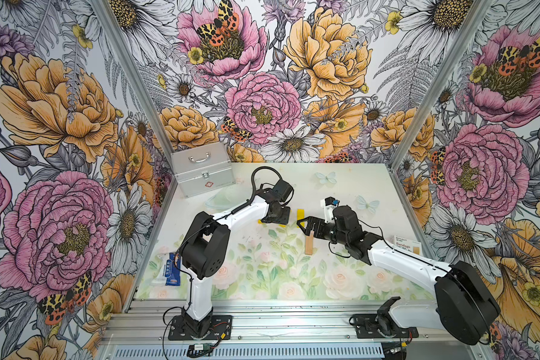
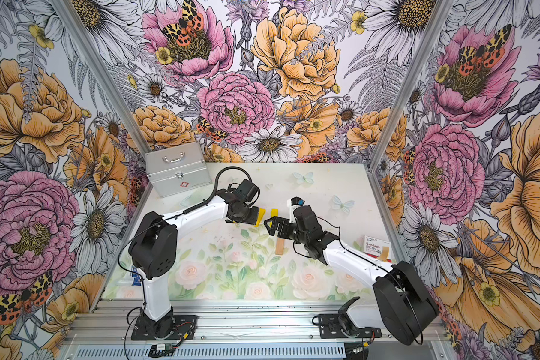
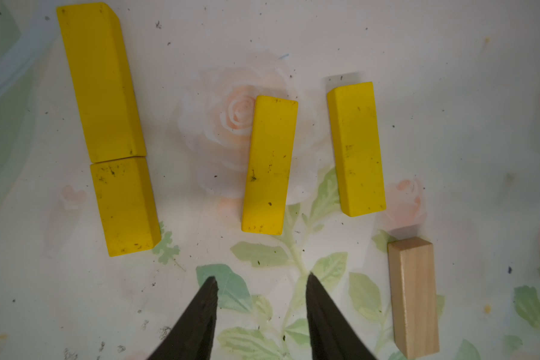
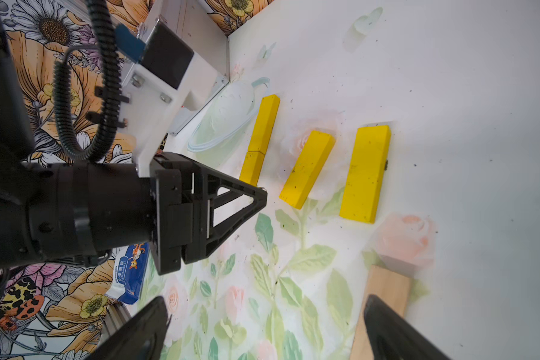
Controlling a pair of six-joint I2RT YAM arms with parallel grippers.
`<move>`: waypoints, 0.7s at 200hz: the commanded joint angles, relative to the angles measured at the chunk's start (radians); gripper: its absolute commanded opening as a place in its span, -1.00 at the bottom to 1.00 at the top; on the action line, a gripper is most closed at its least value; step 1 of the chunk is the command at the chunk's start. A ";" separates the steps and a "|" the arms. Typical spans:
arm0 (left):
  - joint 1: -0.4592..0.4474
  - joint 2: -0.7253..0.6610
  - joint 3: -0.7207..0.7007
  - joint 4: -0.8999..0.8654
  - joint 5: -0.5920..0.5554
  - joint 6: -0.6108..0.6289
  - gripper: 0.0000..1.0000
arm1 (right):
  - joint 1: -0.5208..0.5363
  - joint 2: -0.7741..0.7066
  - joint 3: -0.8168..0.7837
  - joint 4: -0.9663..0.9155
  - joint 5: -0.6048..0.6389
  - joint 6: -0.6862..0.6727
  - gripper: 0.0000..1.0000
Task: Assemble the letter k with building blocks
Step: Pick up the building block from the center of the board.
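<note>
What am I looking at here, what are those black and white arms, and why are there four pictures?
Two robot arms are bolted at a table's edge; each ends in a two-fingered gripper. Two pictures look down from overhead; the other two come from cameras on the arms' wrists. On the table lie four yellow blocks, two of them end to end, and a tan block. A silver case, a bandage box and a blue packet sit near the edges. The left gripper and the right gripper are both open; neither holds anything.
</note>
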 commanded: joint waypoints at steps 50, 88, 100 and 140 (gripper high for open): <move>-0.017 0.128 0.125 -0.008 0.017 0.013 -0.05 | -0.091 -0.103 -0.069 -0.021 -0.028 -0.026 0.99; -0.016 0.161 0.160 -0.013 -0.021 0.033 -0.02 | -0.118 -0.095 -0.069 -0.021 -0.046 -0.035 0.99; -0.016 0.171 0.170 -0.018 -0.034 0.038 -0.01 | -0.125 -0.089 -0.068 -0.021 -0.051 -0.038 0.99; -0.015 0.205 0.197 -0.025 -0.060 0.057 -0.01 | -0.140 -0.080 -0.064 -0.019 -0.061 -0.044 0.99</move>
